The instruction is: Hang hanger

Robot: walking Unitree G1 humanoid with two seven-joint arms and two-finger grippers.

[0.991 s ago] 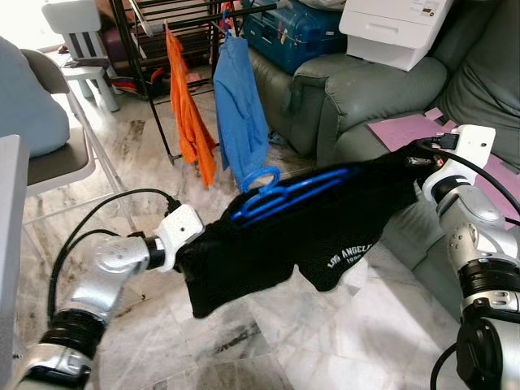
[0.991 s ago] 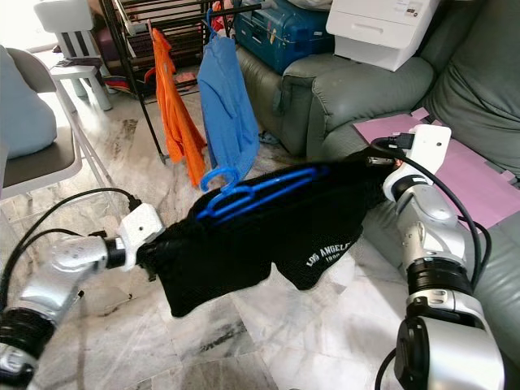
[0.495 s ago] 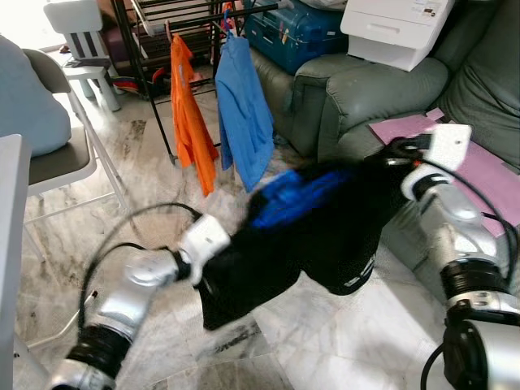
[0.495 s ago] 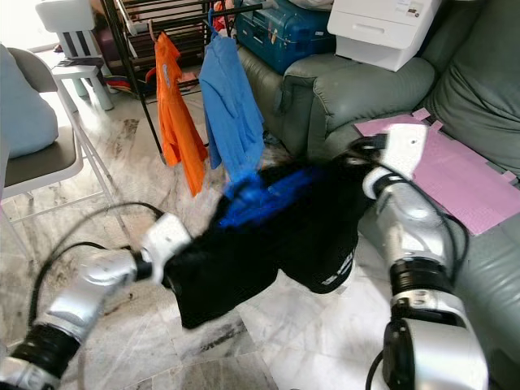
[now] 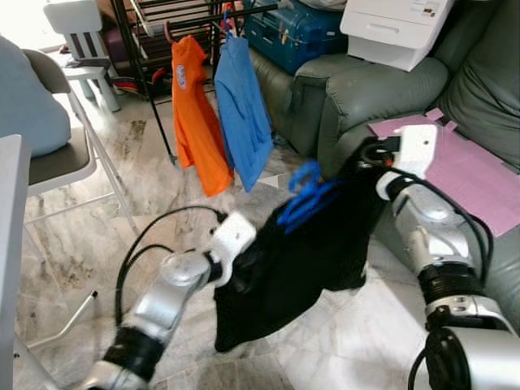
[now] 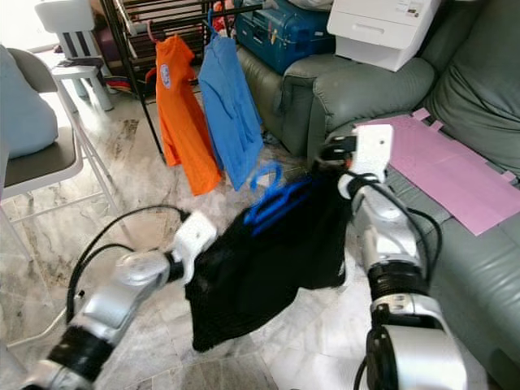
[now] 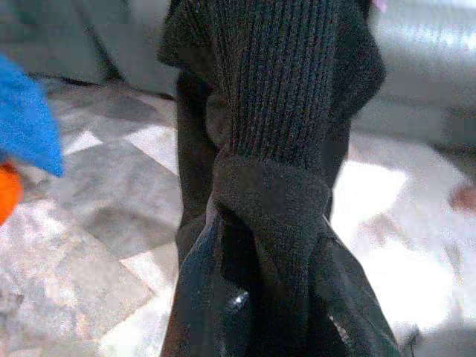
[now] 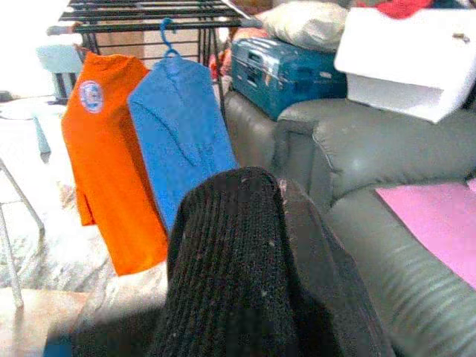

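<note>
Marble floor (image 5: 73, 244) under me, a grey sofa (image 5: 357, 89) on my right, and ahead a dark rack (image 6: 134, 57) with an orange shirt (image 5: 195, 122) and a blue shirt (image 5: 242, 106) hanging side by side. I had the black shorts (image 5: 292, 268) slung between my two arms, with the blue hanger (image 5: 305, 195) threaded into their top, hook poking up free, well short of the rack. My left gripper (image 5: 231, 276) held the low end; in the left wrist view its fingers (image 7: 201, 297) were pinched on a bunched fold of ribbed black cloth. My right gripper (image 5: 366, 158) carried the high end near the sofa arm, its fingers closed on the ribbed black cloth. I judged the two-arm hold was there to keep the shorts spread and off the floor, and to keep the hanger from sliding out, with the hook turned up toward the rail. As for containers: a blue suitcase (image 5: 296, 32) lay shut on the sofa arm, contents unknown, beside a white box-like unit (image 5: 394, 28); a pink sheet (image 5: 479, 175) lay flat on the seat. A folding chair (image 5: 57, 154) stood to my left.
</note>
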